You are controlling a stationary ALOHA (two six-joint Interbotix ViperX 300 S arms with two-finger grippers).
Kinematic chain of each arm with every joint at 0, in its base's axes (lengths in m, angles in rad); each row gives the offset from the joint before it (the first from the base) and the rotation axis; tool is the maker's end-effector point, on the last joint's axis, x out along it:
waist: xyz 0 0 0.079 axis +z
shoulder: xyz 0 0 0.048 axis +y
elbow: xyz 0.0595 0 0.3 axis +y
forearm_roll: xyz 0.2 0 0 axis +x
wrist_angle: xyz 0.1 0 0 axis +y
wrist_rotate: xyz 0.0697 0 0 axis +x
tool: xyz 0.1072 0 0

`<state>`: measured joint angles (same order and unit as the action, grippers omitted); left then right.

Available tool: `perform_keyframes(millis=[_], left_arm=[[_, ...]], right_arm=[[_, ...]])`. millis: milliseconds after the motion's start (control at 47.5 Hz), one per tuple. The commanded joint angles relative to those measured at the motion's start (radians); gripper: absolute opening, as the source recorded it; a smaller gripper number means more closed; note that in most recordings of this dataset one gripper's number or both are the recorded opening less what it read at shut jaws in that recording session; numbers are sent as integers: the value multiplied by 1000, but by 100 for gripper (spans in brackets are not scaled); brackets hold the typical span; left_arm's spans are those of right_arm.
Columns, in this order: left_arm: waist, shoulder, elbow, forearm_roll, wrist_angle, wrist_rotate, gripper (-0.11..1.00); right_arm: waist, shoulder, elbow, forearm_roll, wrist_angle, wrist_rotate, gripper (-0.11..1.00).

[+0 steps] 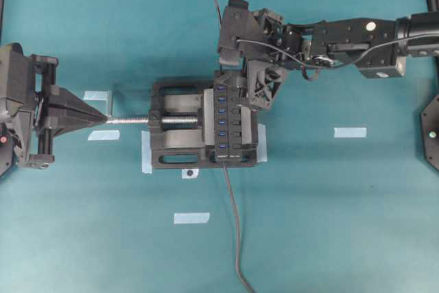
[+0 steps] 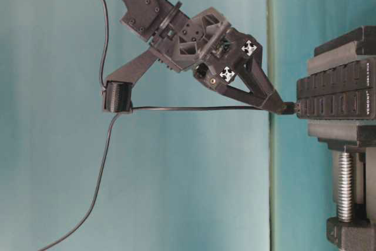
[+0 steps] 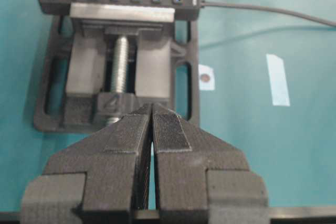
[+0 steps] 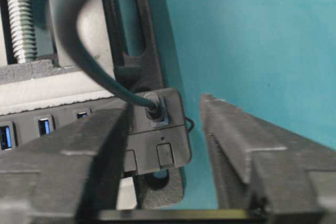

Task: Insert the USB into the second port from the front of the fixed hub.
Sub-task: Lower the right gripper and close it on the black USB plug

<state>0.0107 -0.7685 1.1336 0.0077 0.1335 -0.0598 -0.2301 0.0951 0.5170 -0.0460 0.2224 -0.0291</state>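
Black USB plug (image 4: 156, 109) seated in the fixed hub (image 1: 229, 125) — right gripper (image 4: 164, 129) jaws apart around it, gripping nothing; left gripper (image 3: 153, 129) jaws pressed together, empty.

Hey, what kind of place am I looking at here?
Probably a robotics lab bench: two robot arms over a teal table, a USB hub clamped in a black vise, and tape markers.

Black vise (image 1: 180, 143), tape strips (image 1: 191, 218), teal table (image 1: 329, 211)
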Motion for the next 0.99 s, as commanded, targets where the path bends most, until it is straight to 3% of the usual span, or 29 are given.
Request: perform_keyframes(millis=[0,337,716,969], left_arm=[[0,2,-8,2,2,-2,0],[0,2,-9,2,14,-2,0],[0,2,-12,2,14,-2,0],[0,2,-12,2,14,-3,0]], right_arm=[[5,-12,-21,2,-12,0,49],[15,-3,-21,2,-11,0,44],[18,-8,-23,2,-12,3,12],[18,-11,-21,3,-12,3,9]])
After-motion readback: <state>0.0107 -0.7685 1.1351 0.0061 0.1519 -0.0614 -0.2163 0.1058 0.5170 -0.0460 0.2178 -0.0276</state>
